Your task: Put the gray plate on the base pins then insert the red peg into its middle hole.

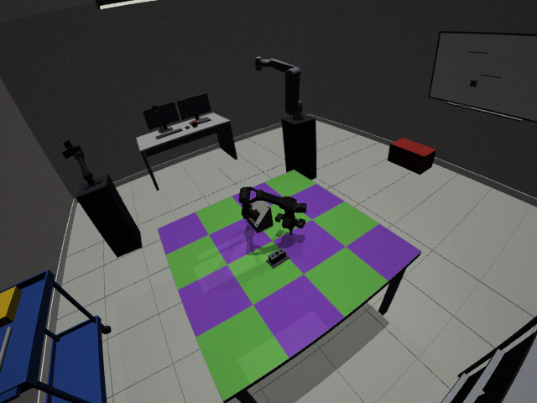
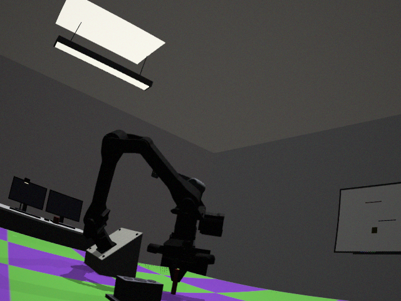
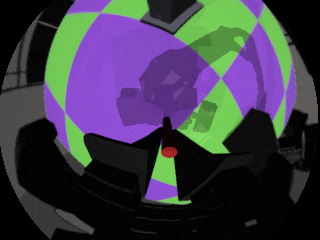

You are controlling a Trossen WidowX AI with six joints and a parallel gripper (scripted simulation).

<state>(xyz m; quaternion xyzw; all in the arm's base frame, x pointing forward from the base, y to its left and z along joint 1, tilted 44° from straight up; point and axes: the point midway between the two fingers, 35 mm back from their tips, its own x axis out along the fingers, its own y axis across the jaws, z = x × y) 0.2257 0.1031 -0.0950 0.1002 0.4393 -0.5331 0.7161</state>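
Note:
The red peg (image 2: 175, 282) (image 3: 170, 144) stands upright on the checkered table (image 1: 260, 347), right of the dark base (image 1: 279, 262). The gray plate (image 1: 278, 253) (image 2: 139, 279) lies flat on top of the base. My gripper (image 1: 290, 231) (image 2: 176, 273) (image 3: 167, 131) points straight down over the peg, and its fingers are shut on the peg's upper part. The peg's lower end shows below the fingertips, at or just above the table top. The plate's middle hole is too small to make out.
The arm's gray wedge-shaped mount (image 1: 261, 217) (image 2: 113, 249) stands on the table behind the base. The table's right edge (image 1: 403, 264) is well away from the gripper. A desk, pedestals with other arms and a blue cart stand on the floor around the table.

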